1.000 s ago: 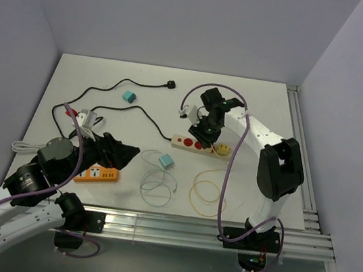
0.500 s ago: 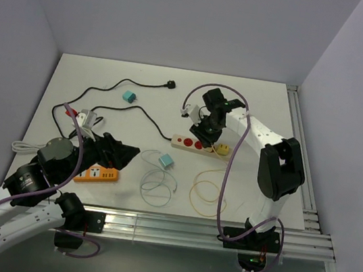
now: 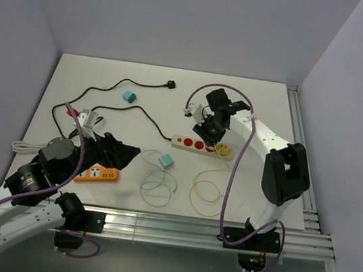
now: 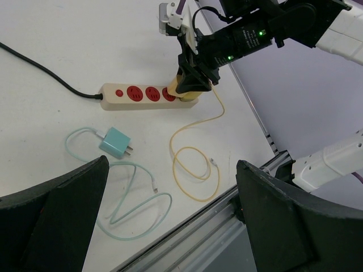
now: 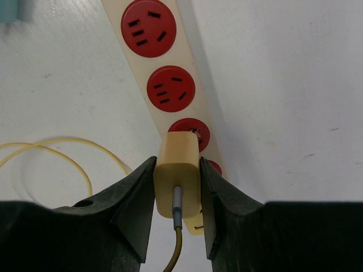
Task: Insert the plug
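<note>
The right end effector (image 5: 177,170) pinches the yellow plug (image 5: 178,190) over the power strip (image 5: 160,61), with red sockets (image 5: 171,89) lying free ahead of it. The left end effector (image 3: 116,152) is spread wide, a teal charger (image 4: 115,142) just ahead.

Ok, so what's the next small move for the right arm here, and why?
Probably press the yellow charger straight into the third red socket on the power strip: the right end effector grips it right at that socket, and whether it's seated can't be seen.
</note>
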